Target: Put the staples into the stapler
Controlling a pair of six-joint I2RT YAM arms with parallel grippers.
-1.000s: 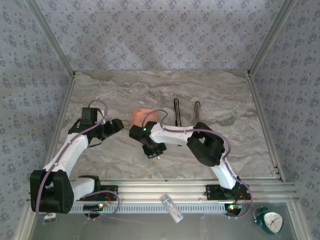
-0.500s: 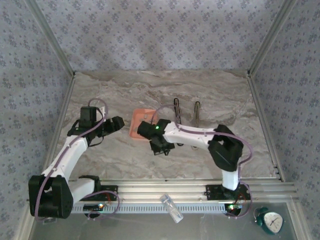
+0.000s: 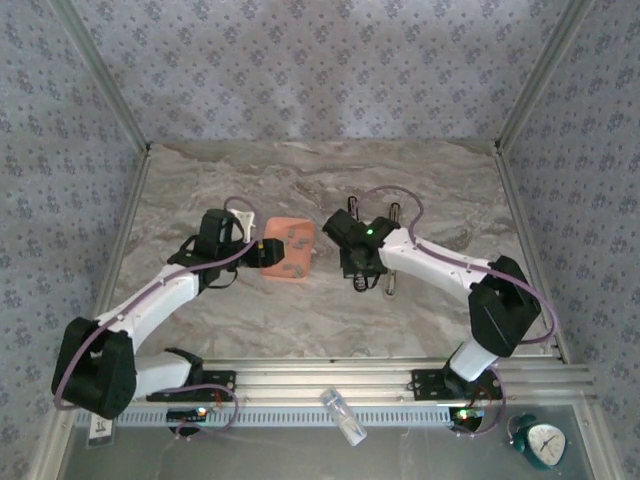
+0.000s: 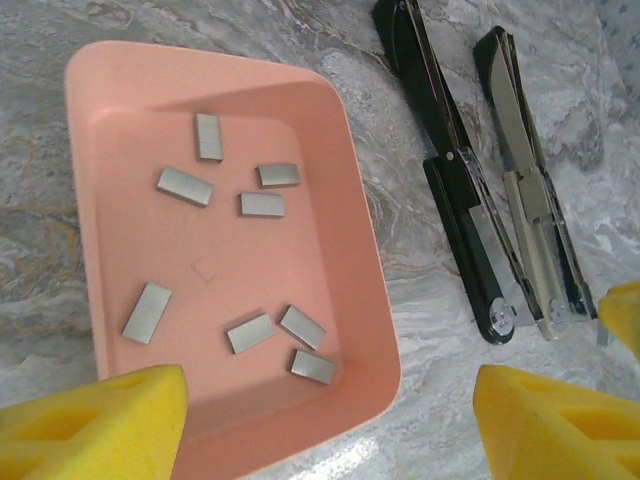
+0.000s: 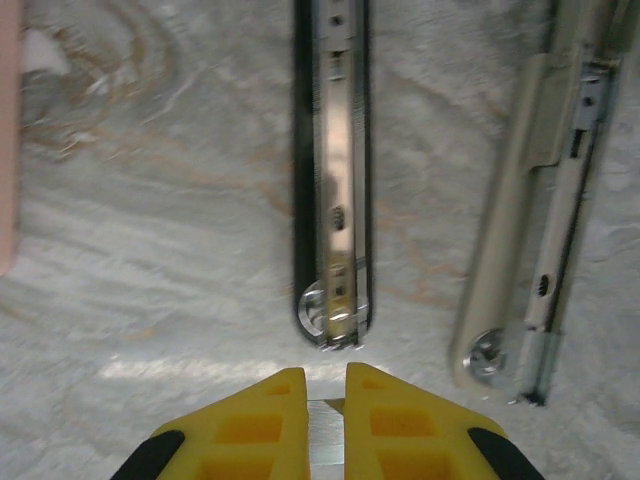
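Observation:
A salmon tray [image 4: 372,262] holds several small grey staples [image 4: 262,204]. My left gripper [image 4: 330,420] hangs open over the tray's left edge, its yellow fingers [image 4: 110,420] wide apart with nothing between them. Right of the tray lie a black stapler [image 4: 450,180] and a beige stapler [image 4: 530,190], side by side. My right gripper [image 5: 325,385] is shut on a thin grey staple strip [image 5: 325,430], just short of the front end of the black stapler [image 5: 335,170], whose metal channel faces up. In the top view the right gripper [image 3: 360,275] sits beside the tray [image 3: 290,262].
The beige stapler [image 5: 540,220] lies close on the right of the black one. The tray's edge [image 5: 8,150] is off to the left. A clear vial [image 3: 343,415] and a green clock [image 3: 545,443] sit by the near rail. Patterned walls enclose the marble table.
My right arm has swung right, from the tray to the staplers' near ends, still shut. My left arm has moved right, up to the tray's left side.

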